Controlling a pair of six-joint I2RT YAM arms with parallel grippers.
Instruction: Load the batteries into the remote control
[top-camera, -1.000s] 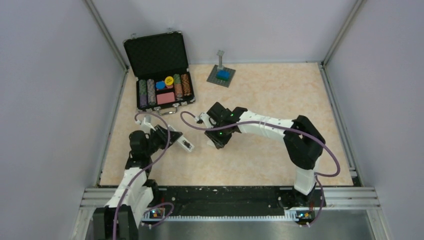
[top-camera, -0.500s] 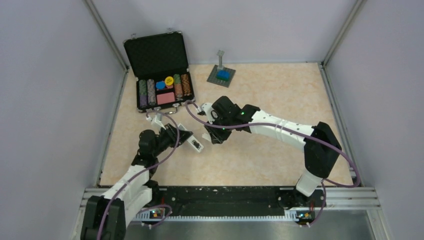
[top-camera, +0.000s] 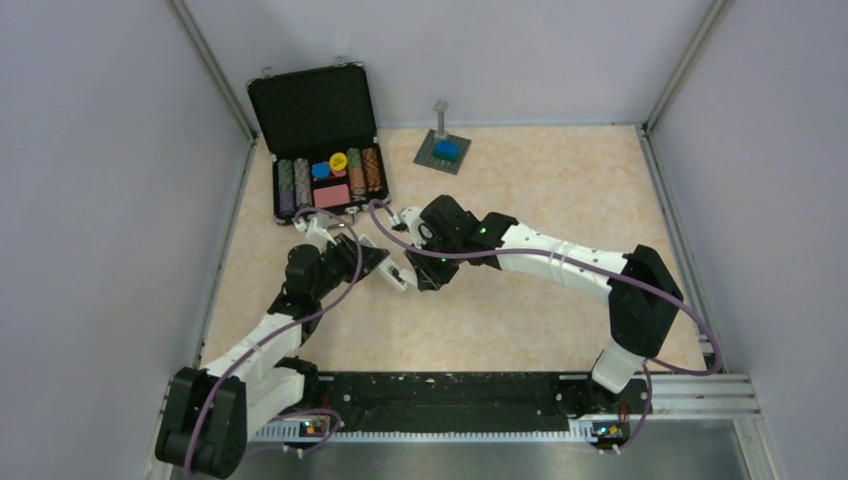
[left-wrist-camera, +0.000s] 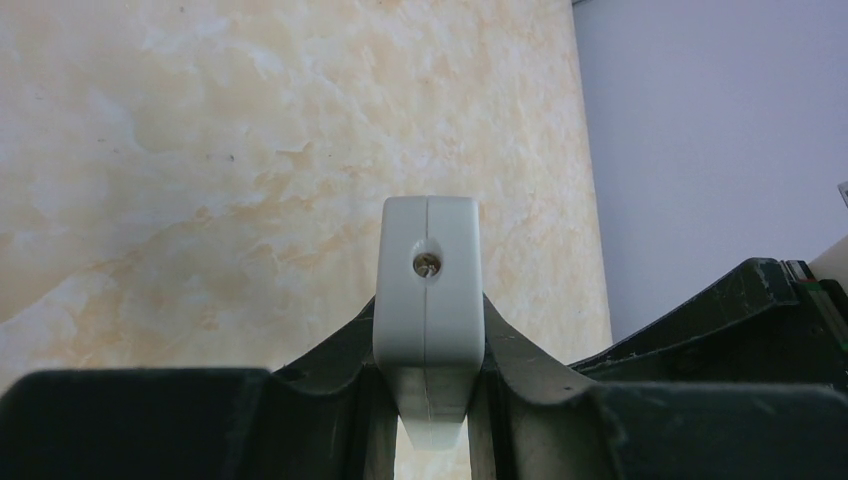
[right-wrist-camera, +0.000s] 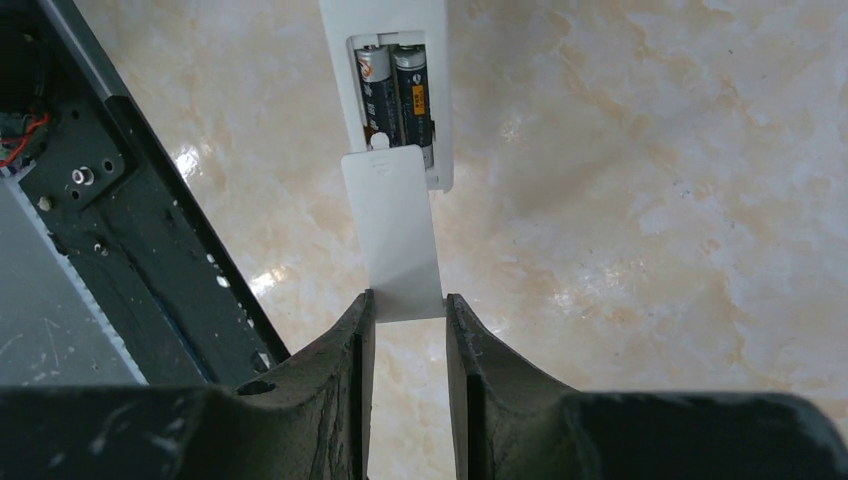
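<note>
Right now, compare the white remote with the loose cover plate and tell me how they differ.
The remote control is a thick bar clamped in the left gripper. The cover plate is a thin flat slip pinched in the right gripper. The remote control's back is open, with both batteries inside, while the cover plate is plain and carries nothing. Both are white plastic.

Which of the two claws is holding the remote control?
The left gripper, clamped on one end of the white remote control. The right gripper pinches only the thin white cover plate.
</note>
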